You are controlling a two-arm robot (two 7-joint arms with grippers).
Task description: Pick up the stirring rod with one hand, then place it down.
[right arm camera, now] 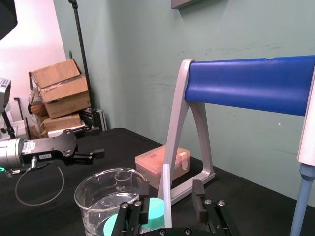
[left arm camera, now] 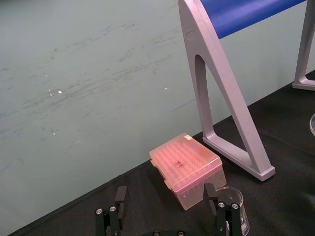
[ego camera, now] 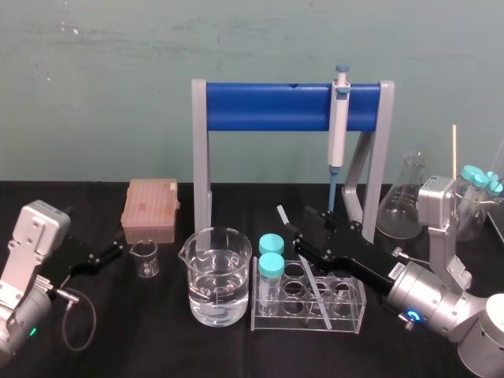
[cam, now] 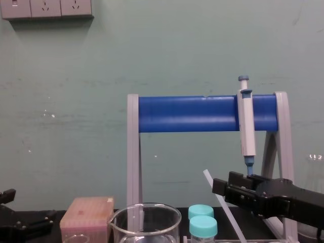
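The stirring rod (ego camera: 316,289) is a thin translucent white stick that leans tilted, its lower end down in the clear tube rack (ego camera: 356,311). Its upper part rises between the fingers of my right gripper (ego camera: 295,228), which reaches in from the right just behind the rack. In the right wrist view the rod (right arm camera: 166,196) stands in the gap of the right gripper (right arm camera: 171,186), with space on both sides, so the gripper is open. From the chest the rod (cam: 223,203) slants down past the right gripper (cam: 223,187). My left gripper (ego camera: 118,250) rests open at the far left, also seen as the left gripper (left arm camera: 166,192).
A water-filled beaker (ego camera: 216,276) stands left of the rack, with two teal-capped tubes (ego camera: 270,264) in the rack's left end. Behind is the blue-barred stand (ego camera: 268,106) holding a pipette (ego camera: 339,118). A pink tip box (ego camera: 150,209), a small beaker (ego camera: 144,258) and a flask (ego camera: 402,201) stand around.
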